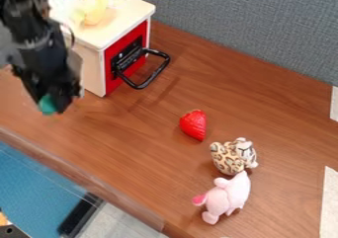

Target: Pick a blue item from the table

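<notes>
My black gripper hangs at the left of the camera view, in front of the white and red toy oven and above the wooden table. It is shut on a small teal-blue item, which shows at the lower left of the fingertips. Most of the item is hidden by the gripper, so its full shape cannot be told.
The toy oven has a black handle jutting right and a pale yellow thing on top. A strawberry, a leopard-print toy and a pink plush lie right of centre. A grey partition stands behind.
</notes>
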